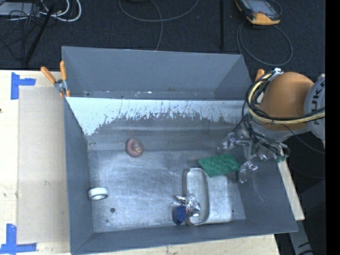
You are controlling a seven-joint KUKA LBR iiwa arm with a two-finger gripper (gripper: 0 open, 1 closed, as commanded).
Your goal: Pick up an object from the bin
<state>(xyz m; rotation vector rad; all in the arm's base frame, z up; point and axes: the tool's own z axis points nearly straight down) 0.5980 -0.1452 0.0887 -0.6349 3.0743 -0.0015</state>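
My gripper (245,157) hangs low at the right side of the bin (159,89), just beside the right edge of a flat green pad (218,165). From this angle I cannot tell whether it is open or closed, and I see nothing caught in it.

The pad is the nearest thing to me. It lies close to the right wall, and its lower corner seems to rest on the rim of a metal dish (208,187), though that contact is hard to make out. Foil (190,203) and a blue piece (179,214) sit at the dish's near end. A pink ball (134,147) and a white ring (98,194) lie well apart to the left.

The pad is thin and flat, so a pinch at its edge may only fold it or slip off. If it does overlap the dish, lifting could nudge the dish. The sloped wall is close, and I could scrape it on the way down.
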